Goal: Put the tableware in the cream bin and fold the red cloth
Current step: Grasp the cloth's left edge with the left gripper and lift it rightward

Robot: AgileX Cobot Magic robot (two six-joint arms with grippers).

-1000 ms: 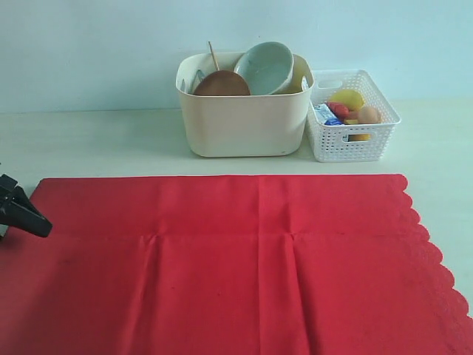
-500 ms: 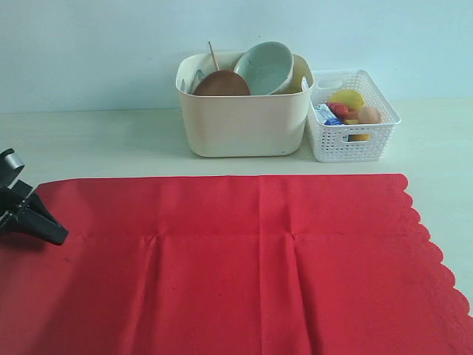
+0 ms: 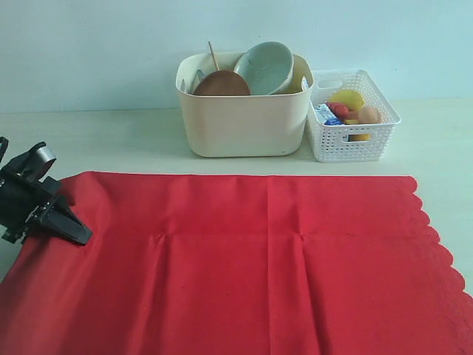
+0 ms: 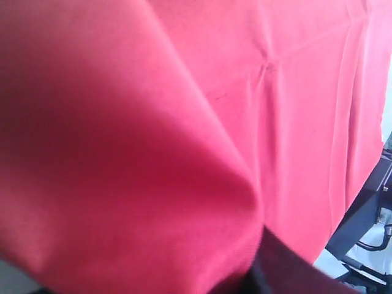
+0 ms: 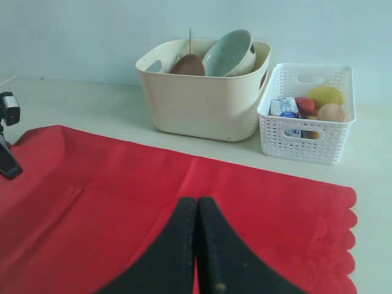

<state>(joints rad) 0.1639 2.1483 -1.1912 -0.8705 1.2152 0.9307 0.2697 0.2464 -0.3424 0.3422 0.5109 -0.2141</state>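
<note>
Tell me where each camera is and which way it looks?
Exterior view: off the arms, facing across the red cloth to the cream bin and white basket; the left gripper shows at the left.
Left wrist view: on the left arm, close against a raised fold of cloth; a dark bit of gripper shows.
Right wrist view: on the right arm, high over the cloth, facing the bin; the shut right gripper shows.
Exterior and right wrist views share bin, basket, cloth and left gripper.
</note>
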